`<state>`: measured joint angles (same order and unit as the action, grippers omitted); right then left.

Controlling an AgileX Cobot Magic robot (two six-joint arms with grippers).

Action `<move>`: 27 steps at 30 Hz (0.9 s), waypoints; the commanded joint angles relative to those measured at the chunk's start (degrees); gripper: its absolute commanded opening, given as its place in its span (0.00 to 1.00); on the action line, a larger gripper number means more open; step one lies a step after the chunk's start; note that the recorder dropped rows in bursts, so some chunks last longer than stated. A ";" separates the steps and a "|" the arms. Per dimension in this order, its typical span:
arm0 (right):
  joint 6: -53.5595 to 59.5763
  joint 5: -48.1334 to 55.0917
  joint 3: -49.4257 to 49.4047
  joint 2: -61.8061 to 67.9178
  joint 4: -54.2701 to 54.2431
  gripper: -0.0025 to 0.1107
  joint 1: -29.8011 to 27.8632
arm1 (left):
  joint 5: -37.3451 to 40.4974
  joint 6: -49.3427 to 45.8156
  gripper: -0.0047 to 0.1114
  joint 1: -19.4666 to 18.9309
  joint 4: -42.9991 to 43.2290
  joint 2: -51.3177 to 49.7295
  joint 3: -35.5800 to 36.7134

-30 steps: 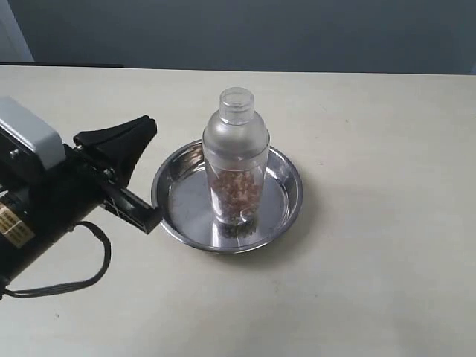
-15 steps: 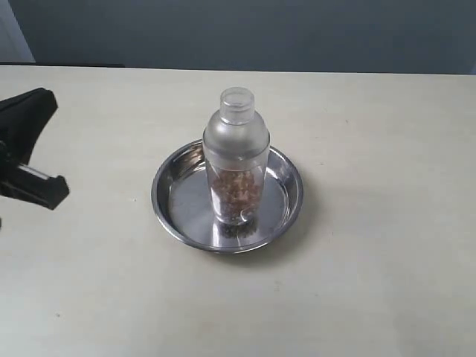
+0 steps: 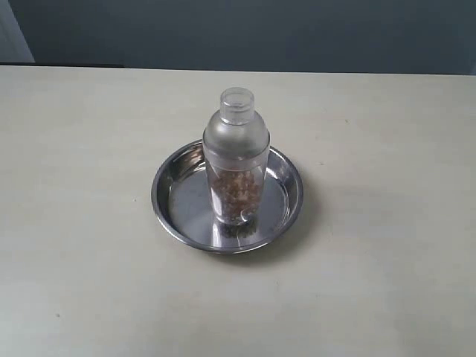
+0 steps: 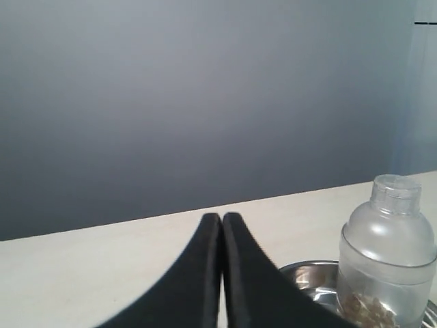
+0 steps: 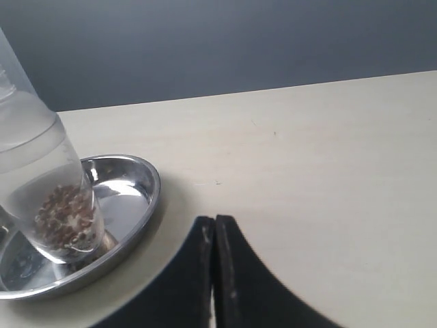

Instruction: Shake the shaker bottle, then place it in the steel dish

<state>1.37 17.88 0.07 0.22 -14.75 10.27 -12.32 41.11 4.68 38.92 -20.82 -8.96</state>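
bottle: I'm seeing the clear plastic shaker bottle (image 3: 236, 160), frosted dome, brown grains, standing upright inside the round shiny steel dish (image 3: 286, 212), mid-desk (image 3: 387, 260), away from every edge.
left gripper (image 4: 222, 225): jaws pressed together, gripping nothing.
right gripper (image 5: 214, 229): same, closed and empty.
step: I'm judging placement done. Any arm move near the dish wants to be slow and wide, because the tall bottle looks tippy.

1. Exterior view: the table (image 3: 387, 282) is looked down on from pretty high up, faced toward the wall (image 3: 260, 33) at 12 o'clock.
2. Both wrist views are shot low, nearly level, close in.
3. The shaker bottle (image 3: 236, 160) and steel dish (image 3: 158, 195) are shared by all three.
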 commanded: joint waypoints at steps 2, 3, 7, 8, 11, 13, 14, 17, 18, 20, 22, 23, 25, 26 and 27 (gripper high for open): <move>0.12 -0.33 -0.07 -0.22 -0.21 0.02 0.12 | 1.24 5.07 0.05 -2.35 1.54 8.67 4.84; 0.12 -0.33 -0.07 -0.22 -0.21 0.02 0.12 | 1.24 5.25 0.05 -2.35 1.43 10.23 5.48; 0.12 -0.33 -0.07 -0.22 -0.21 0.02 0.12 | 2.69 5.25 0.05 -2.35 1.04 11.84 6.30; 0.12 -0.33 -0.07 -0.22 -0.21 0.02 0.12 | 2.98 5.25 0.05 -2.35 1.03 11.84 6.30; 0.12 -0.33 -0.07 -0.22 -0.21 0.02 0.12 | 3.24 5.15 0.05 -2.35 1.03 11.84 6.30; 0.12 -0.33 -0.07 -0.22 -0.21 0.02 0.12 | 3.24 5.02 0.05 -2.35 1.24 11.84 6.30; 0.12 -0.33 -0.07 -0.22 -0.21 0.02 0.12 | 3.24 5.02 0.05 -2.35 1.24 11.84 6.30; 0.12 -0.33 -0.07 -0.22 -0.21 0.02 0.12 | 3.24 5.01 0.05 -2.35 0.19 11.84 6.30; 0.12 -0.33 -0.07 -0.22 -0.21 0.02 0.12 | 3.28 5.17 0.05 -2.35 -1.54 11.84 6.30; 0.12 -0.33 -0.07 -0.22 -0.21 0.02 0.12 | 3.62 5.17 0.05 -2.35 -3.55 11.84 6.30; 0.12 -0.33 -0.07 -0.22 -0.21 0.02 0.12 | 3.89 5.17 0.05 -2.35 -3.72 11.84 6.30; 0.12 -0.33 -0.07 -0.22 -0.21 0.02 0.12 | 4.18 5.17 0.05 -2.35 -4.00 11.97 6.43; 0.12 -0.33 -0.07 -0.22 -0.21 0.02 0.12 | 5.89 3.94 0.05 -2.35 -7.08 12.18 6.55; 0.12 -0.33 -0.07 -0.22 -0.21 0.02 0.12 | 7.44 1.10 0.05 -2.35 -10.37 12.45 6.55; 0.12 -0.33 -0.07 -0.22 -0.21 0.02 0.12 | 9.32 -3.01 0.05 -2.35 -14.79 12.86 6.67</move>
<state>1.37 17.88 0.07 0.22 -14.75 10.27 -6.83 44.18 2.34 32.51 -8.92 -2.70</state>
